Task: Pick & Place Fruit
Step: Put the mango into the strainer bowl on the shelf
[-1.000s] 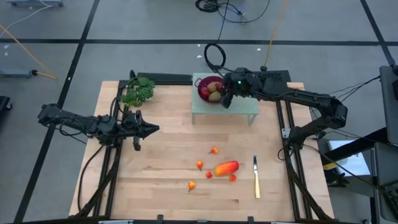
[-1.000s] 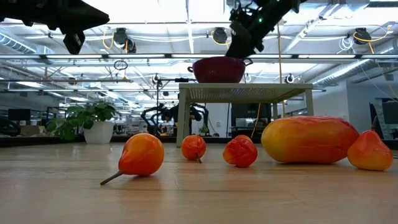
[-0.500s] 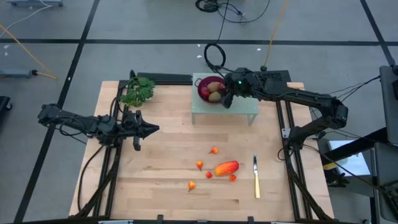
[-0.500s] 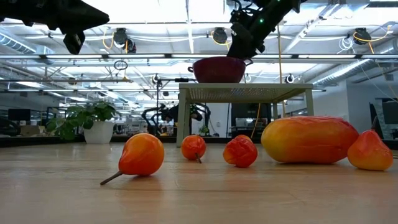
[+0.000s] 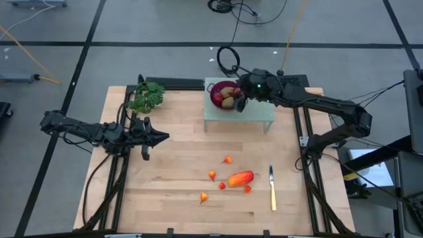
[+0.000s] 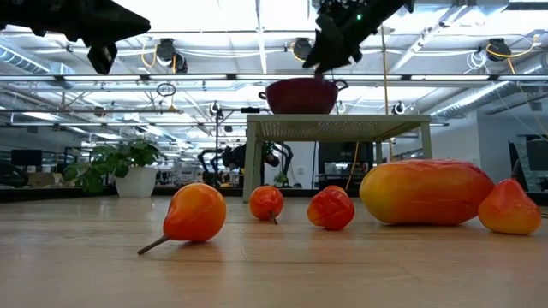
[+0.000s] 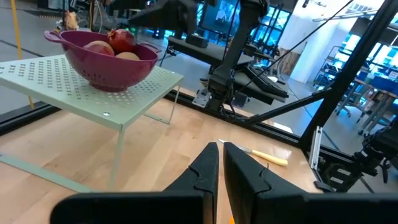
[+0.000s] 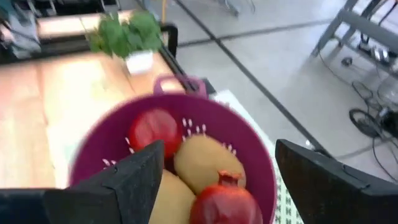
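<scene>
A: Now, where's your right gripper [image 8: 205, 180]?

B: Above the purple plastic colander [image 5: 223, 94] on the pale green perforated stand [image 5: 258, 117], jaws apart, empty. Two olive-brown oval fruits [image 8: 208, 163] and two dark red balls [image 8: 154, 129] lie inside.

A: And next?

B: Probably lift clear, then fetch the elongated orange-red fruit [image 5: 241, 178] from the wooden table [image 5: 172, 198]. Your left gripper [image 7: 216, 163] waits with fingers together.

orange-red fruits mid-table, raised stand [image 5: 258, 119] blocking the back

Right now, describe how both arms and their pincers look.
Both arms are dark, jointed segments with black cables alongside. The left pincer ends in two tapered black fingers. The right pincer has broad flat black fingers, and a small green light glows on its wrist.
</scene>
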Controlling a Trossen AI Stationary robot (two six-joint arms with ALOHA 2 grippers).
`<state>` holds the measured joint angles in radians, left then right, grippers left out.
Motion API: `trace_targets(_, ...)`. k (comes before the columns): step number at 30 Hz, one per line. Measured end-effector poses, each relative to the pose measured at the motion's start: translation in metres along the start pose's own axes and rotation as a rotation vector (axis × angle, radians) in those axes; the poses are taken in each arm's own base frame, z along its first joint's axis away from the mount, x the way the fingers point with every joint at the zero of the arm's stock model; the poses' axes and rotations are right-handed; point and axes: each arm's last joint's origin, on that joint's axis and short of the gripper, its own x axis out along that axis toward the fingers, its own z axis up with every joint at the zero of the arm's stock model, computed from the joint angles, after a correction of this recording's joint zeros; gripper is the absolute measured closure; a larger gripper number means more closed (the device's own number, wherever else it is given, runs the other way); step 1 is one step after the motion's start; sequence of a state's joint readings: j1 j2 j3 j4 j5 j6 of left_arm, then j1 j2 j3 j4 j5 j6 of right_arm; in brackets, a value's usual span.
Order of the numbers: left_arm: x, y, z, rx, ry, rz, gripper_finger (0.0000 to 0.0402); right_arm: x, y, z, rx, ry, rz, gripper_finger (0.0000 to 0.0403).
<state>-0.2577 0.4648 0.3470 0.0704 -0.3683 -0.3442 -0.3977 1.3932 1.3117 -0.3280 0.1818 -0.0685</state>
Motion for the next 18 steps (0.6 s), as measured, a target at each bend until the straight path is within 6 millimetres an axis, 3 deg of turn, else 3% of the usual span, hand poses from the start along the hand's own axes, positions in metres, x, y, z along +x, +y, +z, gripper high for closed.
trace_targets(8, 0.000, 0.000, 0.000, -0.002, 0.000, 0.000, 0.0378, -0.036, 0.017, 0.011, -0.021, -0.082, 0.071, 0.0107)
trace_targets(18, 0.000, 0.000, 0.000, 0.027, 0.000, 0.000, 0.0378, -0.076, 0.075, 0.002, -0.151, -0.049, 0.293, 0.0176)
